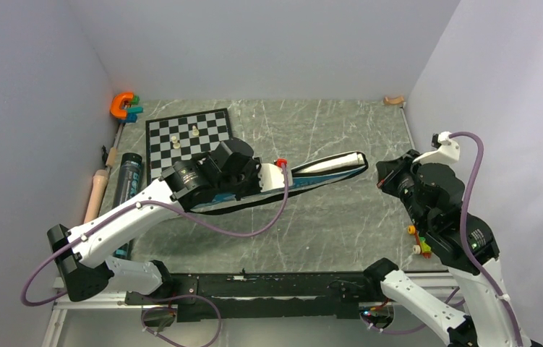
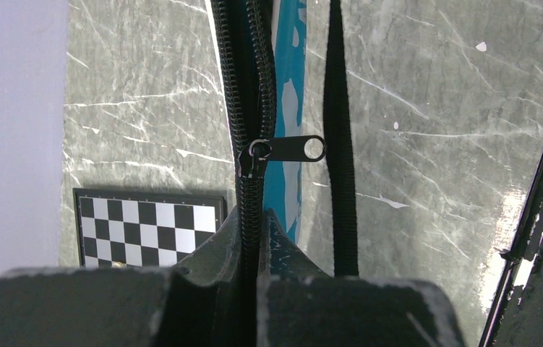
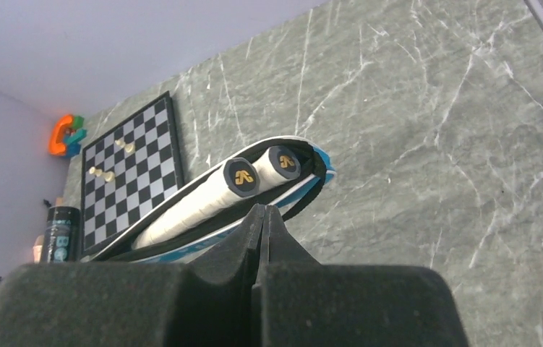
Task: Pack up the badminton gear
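Mid-tabletop (image 1: 340,224) lay one blue racket-shaped fabric bag (image 1: 304,183), likely soft, floppy, light; best gripped at zip edge. Left hand (image 2: 254,224) clenched on its zip seam, right hand (image 3: 264,217) clenched empty, apart. Two stiff white-wrapped racket handles (image 3: 196,206) stuck out; one long black tube (image 1: 129,181) beside black-and-white chessboard (image 1: 189,134)

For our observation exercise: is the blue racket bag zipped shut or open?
Open at the handle end: the bag gapes around two racket handles.

Grey marbled tabletop (image 1: 326,217) — plain pale walls (image 1: 254,43) around.
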`<control>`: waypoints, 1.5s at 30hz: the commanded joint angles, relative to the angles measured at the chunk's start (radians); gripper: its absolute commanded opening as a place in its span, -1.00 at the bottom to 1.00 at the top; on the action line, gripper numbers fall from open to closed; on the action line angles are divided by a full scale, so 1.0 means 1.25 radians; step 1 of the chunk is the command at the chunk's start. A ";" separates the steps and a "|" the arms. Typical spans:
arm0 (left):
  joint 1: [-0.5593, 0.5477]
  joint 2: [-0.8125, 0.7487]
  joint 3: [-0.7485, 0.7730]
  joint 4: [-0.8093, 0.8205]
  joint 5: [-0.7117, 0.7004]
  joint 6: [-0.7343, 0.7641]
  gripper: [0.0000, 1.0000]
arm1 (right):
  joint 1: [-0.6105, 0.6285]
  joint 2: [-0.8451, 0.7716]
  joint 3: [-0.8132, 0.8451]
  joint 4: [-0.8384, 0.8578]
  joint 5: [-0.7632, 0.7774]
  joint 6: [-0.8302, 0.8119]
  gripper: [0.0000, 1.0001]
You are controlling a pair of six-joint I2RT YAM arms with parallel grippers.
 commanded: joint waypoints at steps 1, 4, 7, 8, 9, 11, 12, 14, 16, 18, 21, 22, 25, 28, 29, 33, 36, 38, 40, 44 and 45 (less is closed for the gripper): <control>-0.001 -0.036 0.028 0.045 -0.012 0.020 -1.00 | 0.003 0.007 -0.017 0.012 0.036 0.017 -1.00; 0.000 -0.035 0.038 0.041 -0.005 0.020 -1.00 | 0.004 0.019 -0.035 0.020 0.041 0.022 -1.00; -0.001 -0.041 0.040 0.034 0.005 0.023 -1.00 | 0.004 0.018 -0.042 0.028 0.074 0.020 -1.00; -0.001 -0.044 0.040 0.033 0.006 0.026 -1.00 | 0.004 0.020 -0.043 0.034 0.078 0.017 -1.00; -0.001 -0.046 0.039 0.032 0.007 0.028 -1.00 | 0.004 0.024 -0.044 0.038 0.080 0.015 -1.00; -0.002 -0.047 0.042 0.030 0.014 0.030 -1.00 | 0.004 0.030 -0.054 0.058 0.085 0.006 -1.00; -0.001 -0.045 0.046 0.027 0.018 0.029 -1.00 | 0.004 0.032 -0.059 0.069 0.089 0.002 -1.00; -0.001 -0.043 0.053 0.022 0.029 0.029 -1.00 | 0.004 0.039 -0.063 0.081 0.087 -0.007 -1.00; -0.001 -0.042 0.055 0.023 0.028 0.029 -1.00 | 0.004 0.051 -0.064 0.086 0.069 -0.010 -1.00; -0.001 -0.043 0.053 0.023 0.027 0.032 -1.00 | 0.004 0.065 -0.071 0.075 0.063 0.004 -1.00; -0.002 -0.043 0.052 0.021 0.028 0.030 -1.00 | 0.003 0.068 -0.101 0.080 0.043 0.023 -1.00; -0.002 -0.043 0.052 0.019 0.030 0.028 -1.00 | 0.003 0.067 -0.108 0.083 0.039 0.027 -1.00; -0.002 -0.045 0.046 0.024 0.027 0.030 -1.00 | 0.002 0.078 -0.109 0.071 0.039 0.040 -1.00; -0.002 -0.045 0.043 0.027 0.025 0.033 -1.00 | 0.002 0.089 -0.101 0.058 0.026 0.047 -1.00; -0.002 -0.044 0.044 0.027 0.027 0.032 -1.00 | 0.003 0.093 -0.097 0.056 0.019 0.052 -1.00; -0.002 -0.037 0.050 0.029 0.030 0.028 -1.00 | 0.002 0.095 -0.101 0.058 -0.027 0.080 -1.00; -0.002 -0.031 0.058 0.029 0.034 0.026 -1.00 | 0.002 0.088 -0.123 0.072 -0.077 0.112 -1.00; -0.003 -0.027 0.065 0.029 0.035 0.024 -1.00 | 0.002 0.080 -0.150 0.091 -0.110 0.139 -1.00; -0.002 -0.022 0.071 0.029 0.037 0.022 -1.00 | 0.002 0.076 -0.175 0.105 -0.137 0.162 -1.00; -0.002 -0.016 0.081 0.027 0.042 0.018 -1.00 | 0.002 0.069 -0.213 0.135 -0.167 0.185 -1.00; -0.002 -0.016 0.081 0.026 0.042 0.019 -1.00 | 0.003 0.071 -0.209 0.123 -0.151 0.185 -1.00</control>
